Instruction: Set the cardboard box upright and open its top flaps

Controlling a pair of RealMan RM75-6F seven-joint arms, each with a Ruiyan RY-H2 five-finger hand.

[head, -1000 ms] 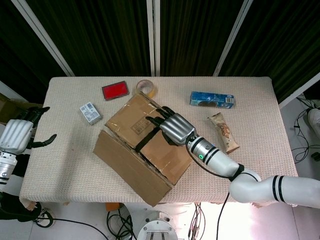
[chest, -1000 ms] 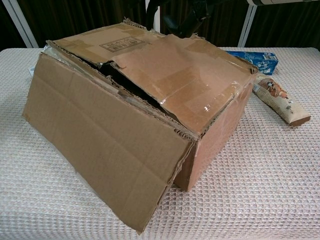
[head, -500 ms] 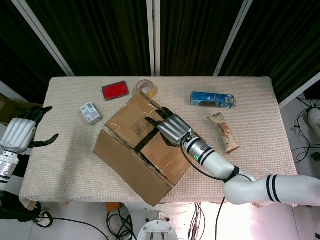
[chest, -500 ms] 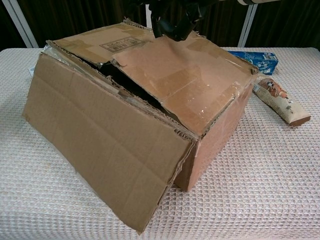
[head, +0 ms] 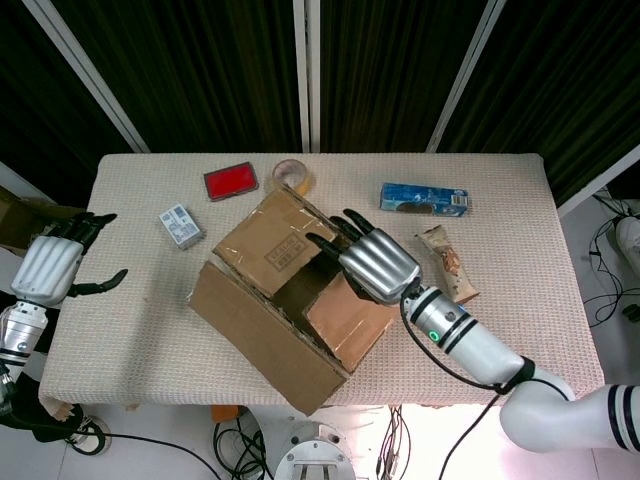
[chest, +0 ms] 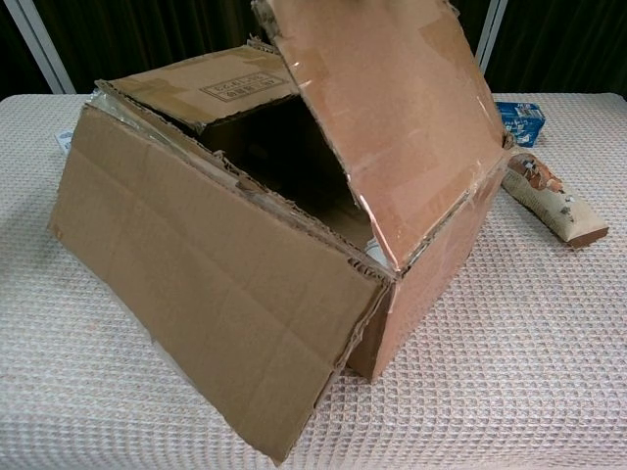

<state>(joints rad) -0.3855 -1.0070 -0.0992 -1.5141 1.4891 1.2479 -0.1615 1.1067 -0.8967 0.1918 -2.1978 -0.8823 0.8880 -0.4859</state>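
Note:
The cardboard box point(head: 265, 320) lies tilted in the middle of the table point(head: 520, 330). My right hand point(head: 375, 262) rests on its right top flap point(chest: 392, 117), fingers spread over the dark opening, and the flap stands steeply raised. The chest view hides that hand behind the flap. The far flap with the printed label point(chest: 211, 90) lies flat. The large front flap point(chest: 196, 284) hangs down to the table. My left hand point(head: 50, 270) hovers off the table's left edge, fingers apart, holding nothing.
Behind the box lie a red tin point(head: 231, 182), a tape roll point(head: 291, 172) and a small white packet point(head: 180, 226). On the right sit a blue packet point(head: 424, 199) and a snack bar point(head: 447, 264), close to the box's right side.
My right hand has swung the right top flap up from flat to steeply raised, exposing the box's dark inside. The left hand has shifted slightly.

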